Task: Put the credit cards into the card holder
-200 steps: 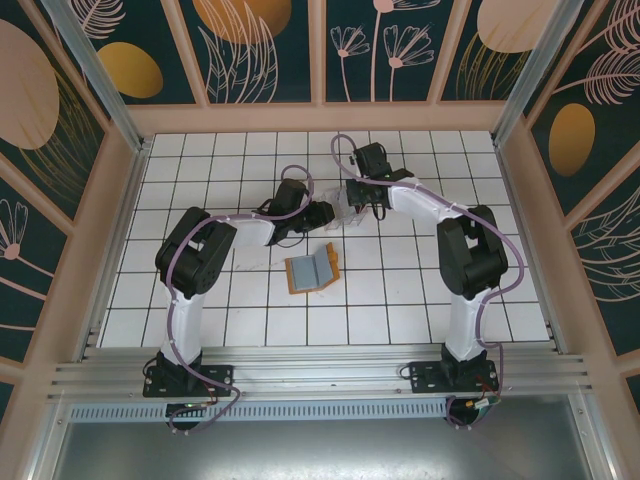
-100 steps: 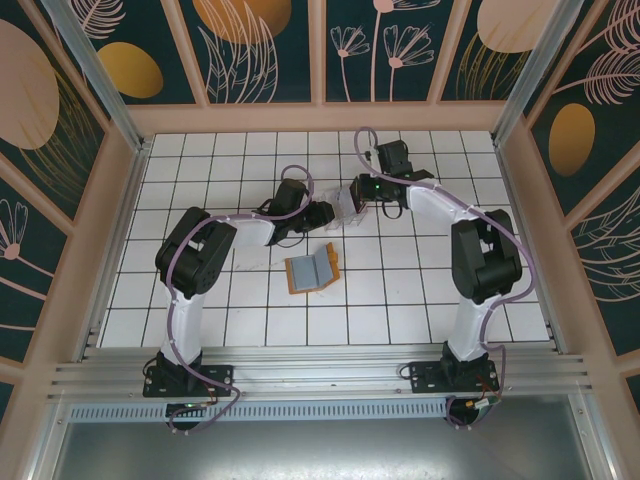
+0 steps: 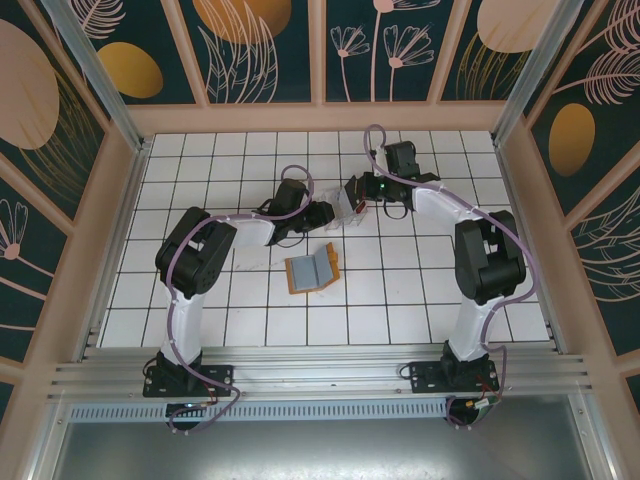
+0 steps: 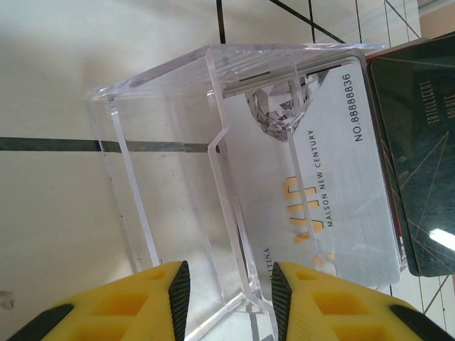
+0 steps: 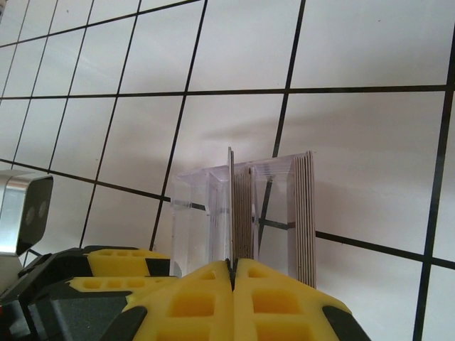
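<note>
The card holder (image 3: 312, 270) is seen lying open on the white-tiled bench (image 3: 215, 317), grey lining upward, nearer the arm bases than both pincers and apart from them. Farther back, a clear case (image 3: 347, 207) is stood on the bench between the two arms. The left pincer (image 4: 229, 278) is closed partway at the near end of that case. In the left wrist view its yellow fingers (image 4: 142, 312) are set either side of a transparent wall, but the case is not yet grasped. Inside the case a silver card (image 4: 320, 177) lettered VIP is leaned against a divider, and a dark card (image 4: 419, 156) with fine pale lines is seen just beside it at the right edge. The right pincer (image 5: 233, 268) is clenched: its fingertips are pressed together on the edge of a single thin credit card (image 5: 230, 206), which is viewed edge-on and held upright, its far end among the case's compartments. Beside it further cards (image 5: 245, 213) are stacked upright in the case, and an outer stack (image 5: 306, 206) is stood at the case's right side. Whether the held card is clear of the case cannot be told
</note>
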`<action>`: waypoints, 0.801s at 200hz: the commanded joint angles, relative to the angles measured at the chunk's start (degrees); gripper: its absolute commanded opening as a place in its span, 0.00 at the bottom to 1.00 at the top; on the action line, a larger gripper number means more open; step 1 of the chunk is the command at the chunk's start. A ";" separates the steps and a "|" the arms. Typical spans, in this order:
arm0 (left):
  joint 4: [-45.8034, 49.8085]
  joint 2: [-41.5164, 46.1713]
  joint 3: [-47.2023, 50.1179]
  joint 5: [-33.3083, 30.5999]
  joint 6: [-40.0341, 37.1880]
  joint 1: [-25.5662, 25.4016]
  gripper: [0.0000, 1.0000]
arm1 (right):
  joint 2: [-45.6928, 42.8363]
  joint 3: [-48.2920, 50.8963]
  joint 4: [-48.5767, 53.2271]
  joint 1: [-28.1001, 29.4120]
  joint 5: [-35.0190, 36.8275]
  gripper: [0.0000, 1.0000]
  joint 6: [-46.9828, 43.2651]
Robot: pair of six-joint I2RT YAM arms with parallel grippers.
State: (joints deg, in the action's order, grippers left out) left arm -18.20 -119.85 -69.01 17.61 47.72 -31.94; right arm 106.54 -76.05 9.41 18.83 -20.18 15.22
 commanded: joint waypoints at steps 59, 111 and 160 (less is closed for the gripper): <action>2.83 -2.40 0.11 0.32 0.20 -0.14 0.38 | -0.91 0.62 -1.32 -0.47 -1.70 0.01 0.60; 2.86 -2.42 0.02 0.41 0.27 -0.21 0.39 | 0.00 0.38 -0.64 0.76 0.51 0.01 -0.10; 2.88 -2.51 0.02 0.44 0.33 -0.18 0.38 | 0.55 0.96 -3.32 1.19 -4.64 0.01 2.41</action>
State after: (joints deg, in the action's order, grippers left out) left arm -18.22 -119.85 -69.01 17.65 47.72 -31.94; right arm 106.56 -75.92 8.80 19.62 -21.61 15.84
